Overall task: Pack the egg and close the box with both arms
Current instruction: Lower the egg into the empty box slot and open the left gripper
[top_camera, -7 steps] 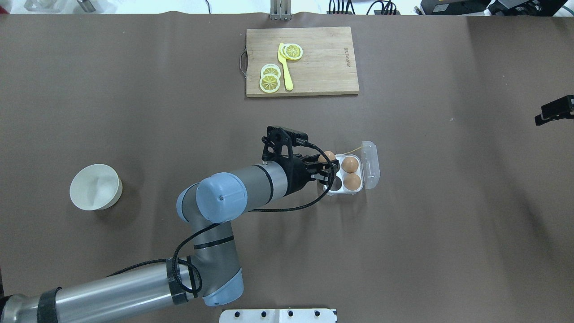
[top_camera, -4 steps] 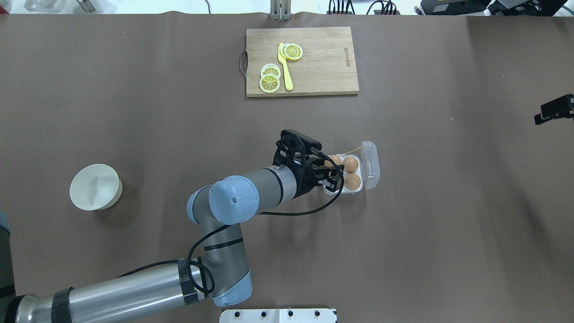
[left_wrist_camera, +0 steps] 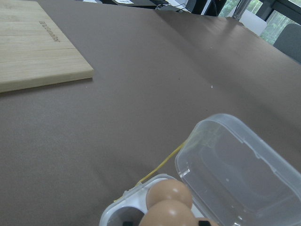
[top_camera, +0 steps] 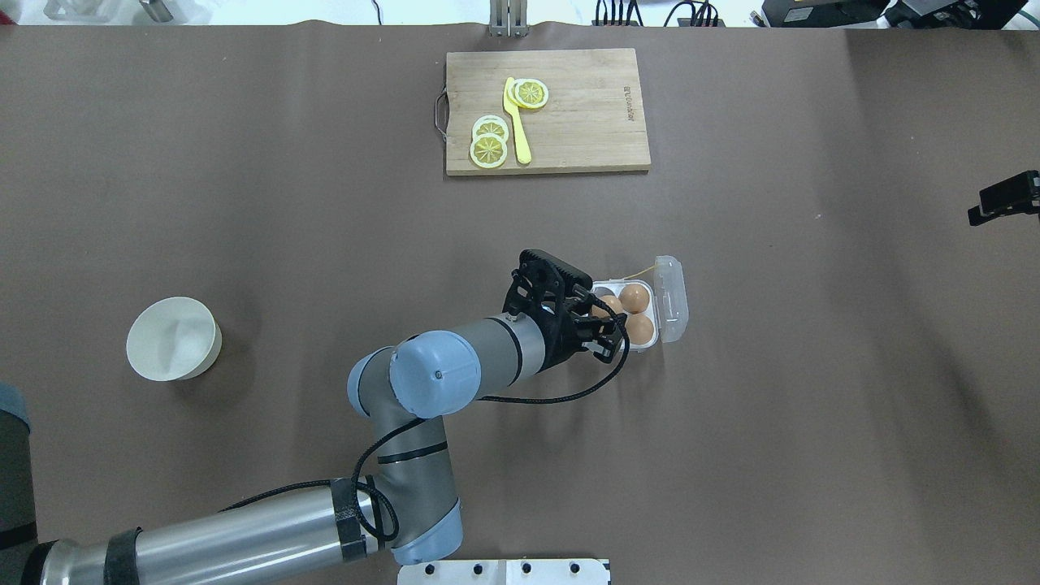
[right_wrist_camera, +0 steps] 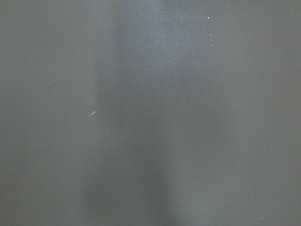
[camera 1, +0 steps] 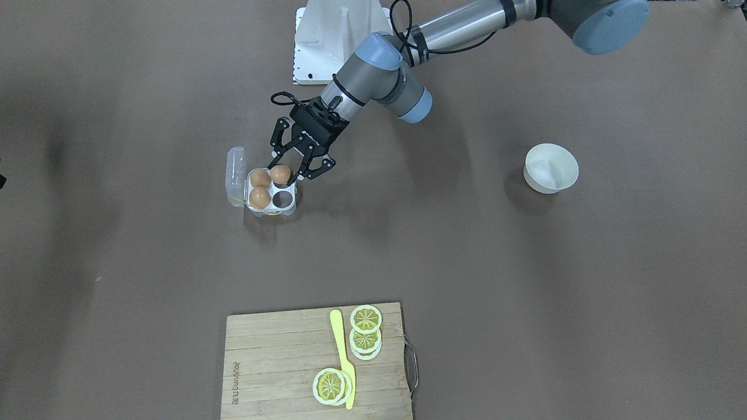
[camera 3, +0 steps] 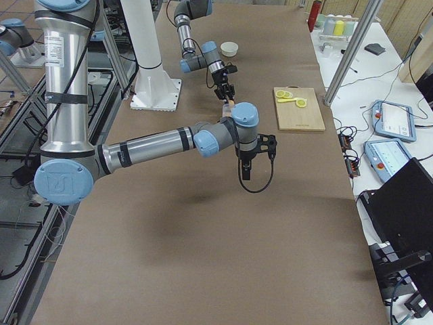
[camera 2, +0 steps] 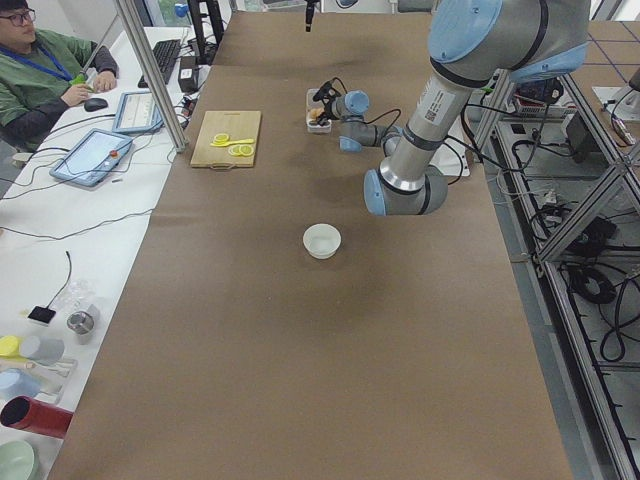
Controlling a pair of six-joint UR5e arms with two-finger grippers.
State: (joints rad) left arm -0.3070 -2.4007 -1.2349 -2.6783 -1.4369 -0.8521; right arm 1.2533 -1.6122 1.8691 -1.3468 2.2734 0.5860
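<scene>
The egg (camera 1: 281,173) was pinched in our left pincer (camera 1: 286,174), and we reckoned it was hovering just above the last near cell of the box (camera 1: 283,200), not seated yet. Two more eggs (camera 1: 260,178) sat just past the pincer's tips. That made three eggs, four cells, one box. The lid (camera 1: 235,169) stood open, so closing was left. The right pincer (camera 3: 245,173) hung well apart, and it was open and empty.

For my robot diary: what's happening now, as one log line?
left gripper: around egg over box | grip: unclear | other eggs: two seated | lid: open | right gripper: far off, open and empty
</scene>
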